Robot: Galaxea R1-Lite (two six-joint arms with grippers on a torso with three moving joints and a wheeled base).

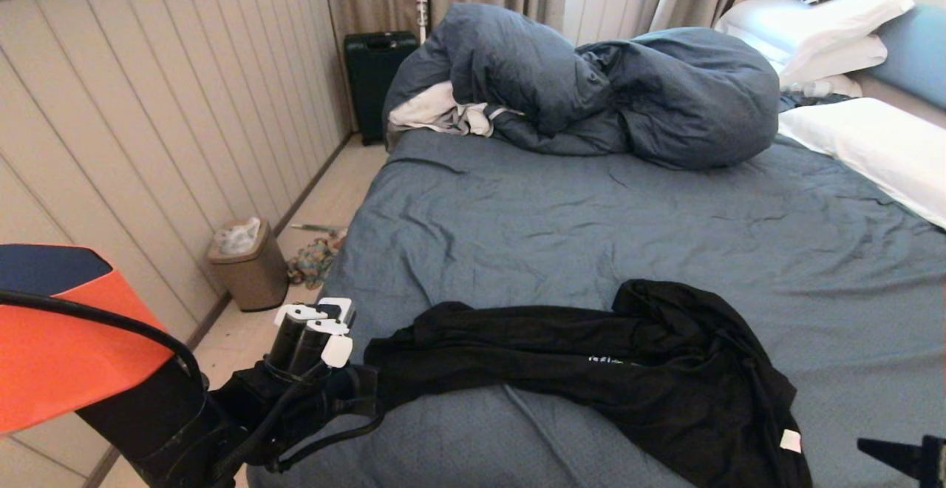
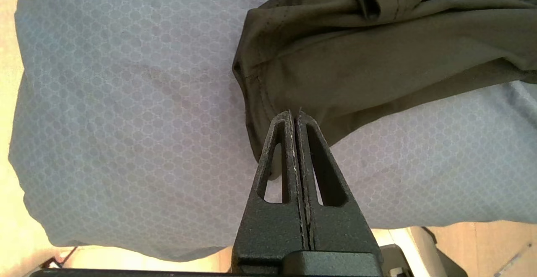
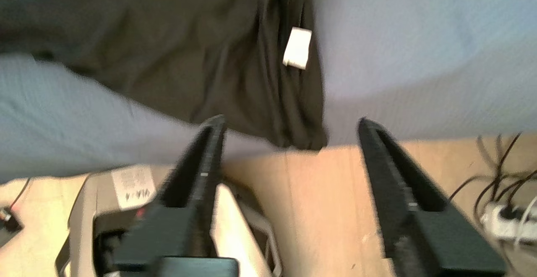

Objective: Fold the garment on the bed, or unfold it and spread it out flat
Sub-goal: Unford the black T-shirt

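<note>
Jaws first: your left gripper [image 2: 295,115] is pinched tight on the shirt [image 1: 591,370] hem; your right gripper [image 3: 289,126] gapes wide, holding nothing (shirt edge just ahead, between its fingers). Shirt lies bunched on the bed [image 1: 591,222], near edge.

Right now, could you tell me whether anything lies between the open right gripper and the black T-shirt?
Nothing visible does. The right gripper has its fingers apart, just off the T-shirt's hanging edge near the white neck tag, with the bed sheet, floor and part of a pale machine base behind. The left gripper is shut on the shirt's other end.
</note>
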